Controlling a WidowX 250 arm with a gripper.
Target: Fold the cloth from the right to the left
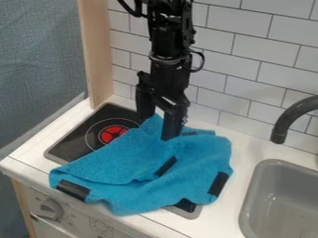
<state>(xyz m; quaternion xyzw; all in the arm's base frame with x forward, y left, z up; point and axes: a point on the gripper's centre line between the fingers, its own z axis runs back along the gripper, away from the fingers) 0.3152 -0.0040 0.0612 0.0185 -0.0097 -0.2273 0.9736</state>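
Observation:
The gripper (157, 127) hangs down over the back of the blue cloth (133, 153), its two fingers spread apart. The cloth's raised rear corner shows between and behind the fingertips; whether they touch it I cannot tell. Rumpled, the cloth lies across the stove top, with a loose fold running from the rear toward the front left. Black patches mark it at the front left corner, near the middle and at the right edge.
The black stove plate (81, 139) with a red burner spot shows at the left. A grey sink (253, 186) and its dark faucet (287, 118) stand at the right. White tiled wall (242, 60) rises behind, beside a wooden post (96, 56).

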